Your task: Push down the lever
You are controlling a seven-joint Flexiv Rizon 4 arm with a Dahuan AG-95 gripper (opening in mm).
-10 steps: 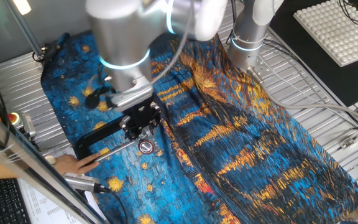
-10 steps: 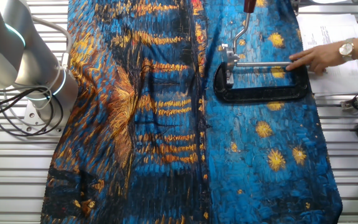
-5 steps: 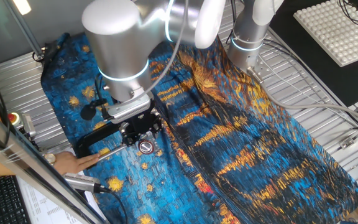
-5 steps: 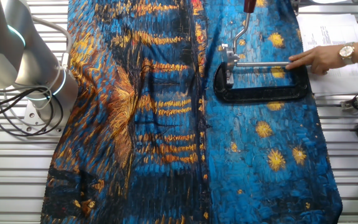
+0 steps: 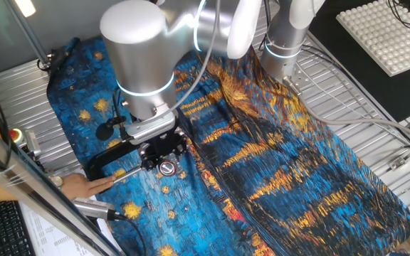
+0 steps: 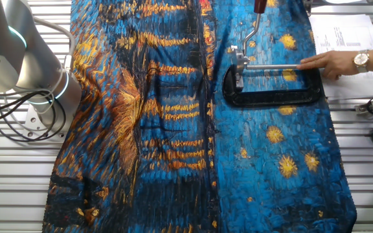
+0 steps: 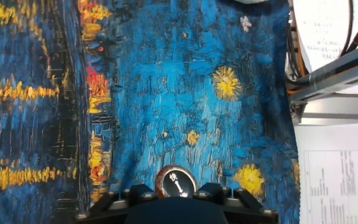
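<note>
One fixed view: we saw the arm's gripper (image 5: 164,153) high over the black clamp (image 5: 109,156) on the blue painted cloth (image 5: 276,163). A person's hand (image 5: 84,186) rested at the clamp's near end. The fingers were hidden under the wrist, so we could not tell whether they stood apart or together. The lever's round end showed here.

The other fixed view: we found the lever (image 6: 254,26), a thin silver rod with a red cap at the top edge, rising from the clamp's (image 6: 271,97) screw end. It stood up at a slant, not pressed down. The hand (image 6: 332,63) touched the clamp's long bar. The gripper was out of frame.

Hand view: we saw only cloth (image 7: 166,93), some paper (image 7: 334,180) at the right, and the hand's dark fingers with the lever's round end (image 7: 176,183). The fingertips and the lever showed at the bottom.

Progress: we judged the push not yet done, since the lever stood raised. Reaching it and pressing it down were both left.
</note>
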